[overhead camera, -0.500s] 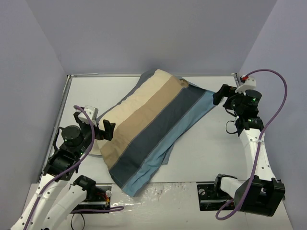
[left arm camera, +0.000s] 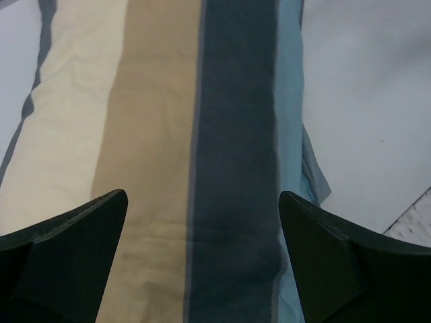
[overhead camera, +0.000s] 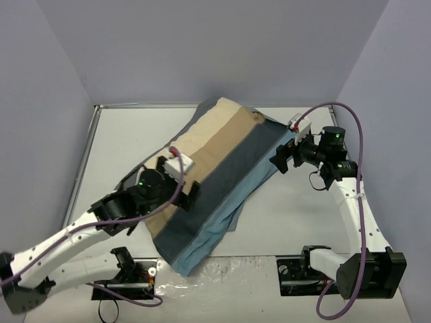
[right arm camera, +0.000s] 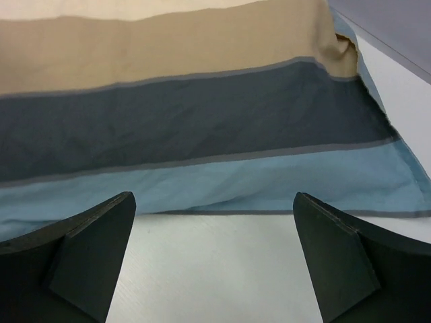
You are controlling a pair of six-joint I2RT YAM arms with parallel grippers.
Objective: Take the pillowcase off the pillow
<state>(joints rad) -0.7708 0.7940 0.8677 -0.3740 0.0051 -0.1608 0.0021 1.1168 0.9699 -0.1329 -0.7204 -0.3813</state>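
The striped pillowcase (overhead camera: 215, 168) lies diagonally across the white table, plump and filled; the pillow is hidden inside it. My left gripper (overhead camera: 190, 195) hovers open over its near-left half. In the left wrist view the open left gripper (left arm camera: 202, 196) straddles the tan and dark slate stripes of the pillowcase (left arm camera: 161, 101) without touching them. My right gripper (overhead camera: 279, 160) stands open beside the light-blue edge at the far right. In the right wrist view the right gripper (right arm camera: 213, 198) has bare table between its fingers, with the pillowcase (right arm camera: 202, 108) just ahead.
The white table (overhead camera: 296, 215) has a raised rim along its back (overhead camera: 148, 105) and left side, with lilac walls behind. A loose light-blue flap (overhead camera: 232, 222) hangs off the pillowcase's near side. Both arm bases (overhead camera: 337, 266) sit at the near edge.
My left arm has swung from the pillowcase's left side to above its near half. My right gripper has moved left and down to the light-blue edge. Both stay open.
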